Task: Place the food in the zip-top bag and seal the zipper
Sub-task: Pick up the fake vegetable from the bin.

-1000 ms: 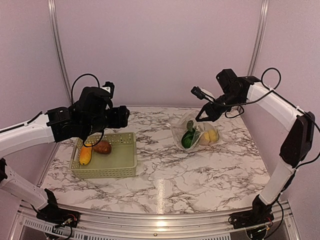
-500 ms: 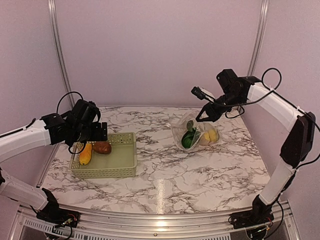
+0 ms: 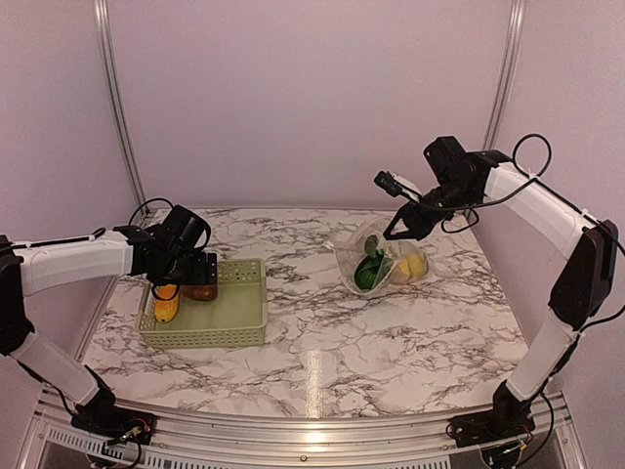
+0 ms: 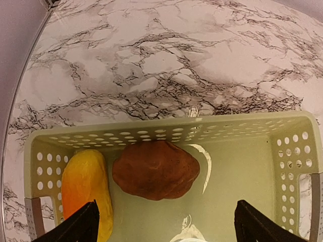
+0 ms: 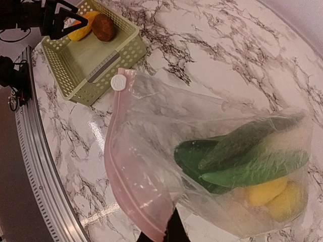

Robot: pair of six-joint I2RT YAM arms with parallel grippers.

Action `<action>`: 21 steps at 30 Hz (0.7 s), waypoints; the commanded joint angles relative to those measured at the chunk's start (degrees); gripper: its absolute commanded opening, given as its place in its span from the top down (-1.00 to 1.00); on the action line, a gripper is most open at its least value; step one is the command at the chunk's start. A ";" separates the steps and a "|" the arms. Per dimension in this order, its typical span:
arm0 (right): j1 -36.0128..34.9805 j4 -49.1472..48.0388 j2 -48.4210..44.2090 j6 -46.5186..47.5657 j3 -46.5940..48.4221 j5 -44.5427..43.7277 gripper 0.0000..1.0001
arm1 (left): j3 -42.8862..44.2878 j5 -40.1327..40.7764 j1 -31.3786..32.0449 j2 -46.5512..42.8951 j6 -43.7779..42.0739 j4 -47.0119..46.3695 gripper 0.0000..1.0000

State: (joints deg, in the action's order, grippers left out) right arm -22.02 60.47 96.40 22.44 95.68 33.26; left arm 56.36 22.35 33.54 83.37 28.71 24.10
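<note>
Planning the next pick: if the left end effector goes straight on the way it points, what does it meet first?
Likely the brown potato in the green basket, framed between the left end effector's open fingers; the orange-yellow piece lies beside one finger. Depth is unclear.

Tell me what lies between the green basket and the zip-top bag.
Nothing: only bare marble tabletop separates basket from bag, shown in the top view.

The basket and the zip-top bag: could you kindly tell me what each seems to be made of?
Basket: probably rigid moulded plastic, pale green with a semi-gloss finish. Its even rows of round holes and the light glinting on its floor suggest so.
Zip-top bag: thin, soft, clear plastic film with a glossy finish. It creases, and the produce shows through it.
</note>
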 commanded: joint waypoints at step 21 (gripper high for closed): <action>-0.39 -0.17 -1.92 0.78 -0.89 1.81 1.00 | 7.19 0.42 -3.41 16.37 -5.70 -1.41 -0.98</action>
State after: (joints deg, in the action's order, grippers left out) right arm -22.02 60.47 95.96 22.59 94.87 34.02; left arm 61.41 21.15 30.61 97.34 25.36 21.63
